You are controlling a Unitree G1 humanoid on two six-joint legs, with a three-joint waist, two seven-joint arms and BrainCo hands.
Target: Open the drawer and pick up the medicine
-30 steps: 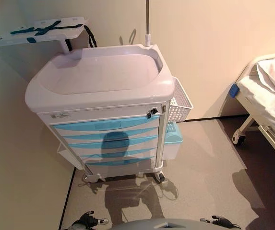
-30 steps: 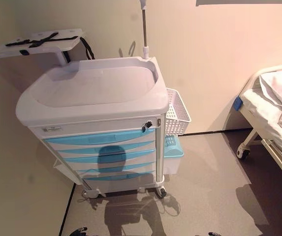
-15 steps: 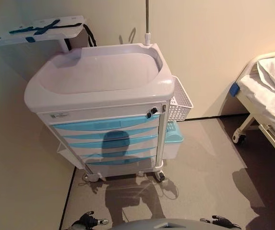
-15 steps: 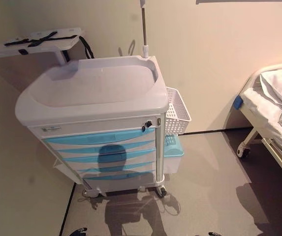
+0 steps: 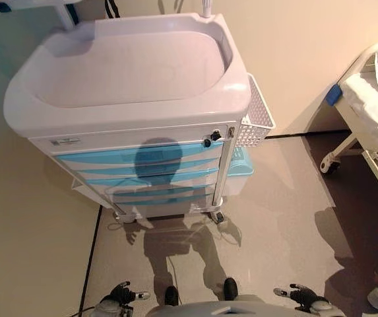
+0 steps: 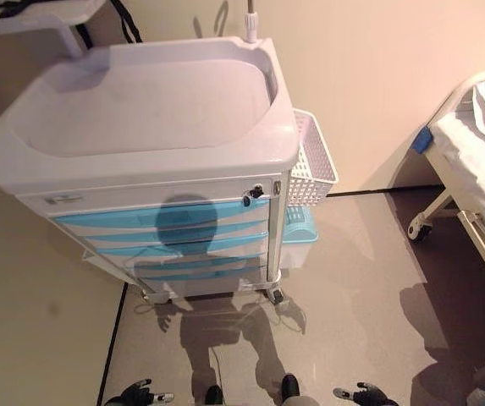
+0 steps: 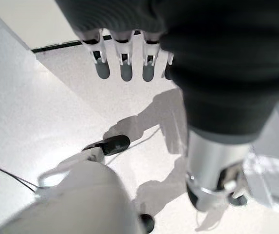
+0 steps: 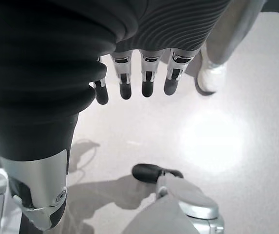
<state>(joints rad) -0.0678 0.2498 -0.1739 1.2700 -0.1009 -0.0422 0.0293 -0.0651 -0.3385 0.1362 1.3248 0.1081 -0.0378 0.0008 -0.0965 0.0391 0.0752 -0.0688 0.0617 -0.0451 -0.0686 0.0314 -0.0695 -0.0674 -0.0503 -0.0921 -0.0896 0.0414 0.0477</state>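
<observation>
A white medical cart stands against the wall ahead of me. Its front has a stack of blue drawers, all shut, with a dark lock knob at the upper right. No medicine shows in any view. My left hand hangs low at the bottom edge, far below the cart, its fingers straight and empty. My right hand hangs likewise at the bottom right, its fingers relaxed and empty.
A white wire basket and a blue bin hang on the cart's right side. A hospital bed on castors stands at the right. A person's light shoe is on the floor near my right hand.
The camera has come closer to the cart and tilted down, so the cart looks larger and both hands show more. The drawers stay shut.
</observation>
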